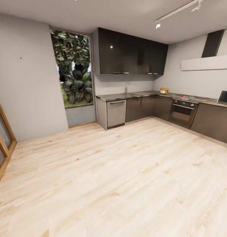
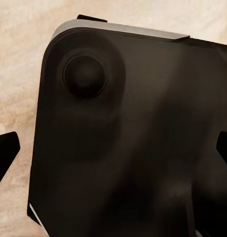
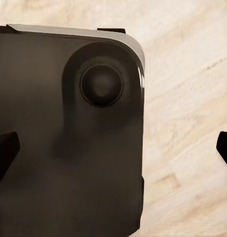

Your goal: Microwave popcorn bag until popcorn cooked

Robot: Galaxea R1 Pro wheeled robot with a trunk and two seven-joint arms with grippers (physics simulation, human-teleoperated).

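A popcorn bag (image 1: 164, 90) is sitting on the far surface (image 1: 126, 96), the microwave (image 1: 225, 97) standing at far right; both tools' fingertips (image 2: 5, 153) (image 3: 4, 150) are sitting apart.

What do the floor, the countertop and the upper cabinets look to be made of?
Floor: pale wood planks, matte, with visible grain and board seams. Countertop: grey, steel-like, glossy, with soft reflections; could be polished stone. Upper cabinets: glossy black panels, glass or lacquer, mirroring ceiling lights as bright dots.
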